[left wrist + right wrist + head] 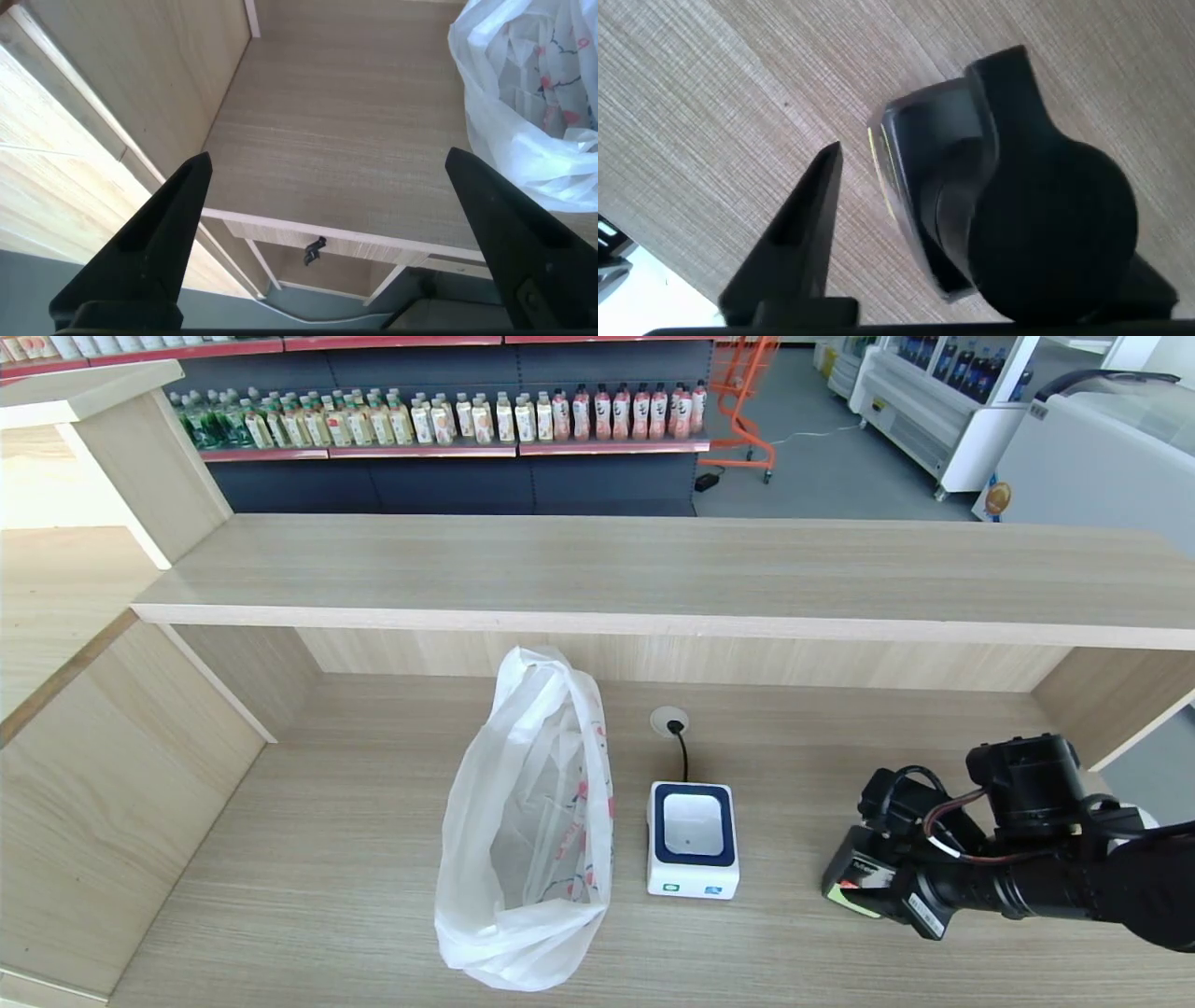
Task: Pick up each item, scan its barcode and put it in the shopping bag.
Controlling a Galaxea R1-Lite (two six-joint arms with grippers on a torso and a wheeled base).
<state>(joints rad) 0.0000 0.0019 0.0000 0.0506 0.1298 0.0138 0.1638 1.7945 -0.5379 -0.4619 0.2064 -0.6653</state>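
A white plastic shopping bag (527, 831) lies open on the wooden counter, mouth toward the front edge. To its right sits the white barcode scanner (692, 840) with a blue-framed window. Further right, a small dark item (851, 885) with a green and white label rests on the counter. My right gripper (864, 873) is down at it. In the right wrist view the dark glossy item (910, 177) lies between the fingers of the right gripper (915, 112), with a gap showing on one side. My left gripper (329, 161) hangs open and holds nothing above the counter's front left corner, beside the bag (537, 103).
A raised wooden ledge (653, 579) runs along the back of the counter, with side walls at left and right. The scanner's cable (681, 751) runs to a grommet behind it. Bare counter lies left of the bag and between scanner and item.
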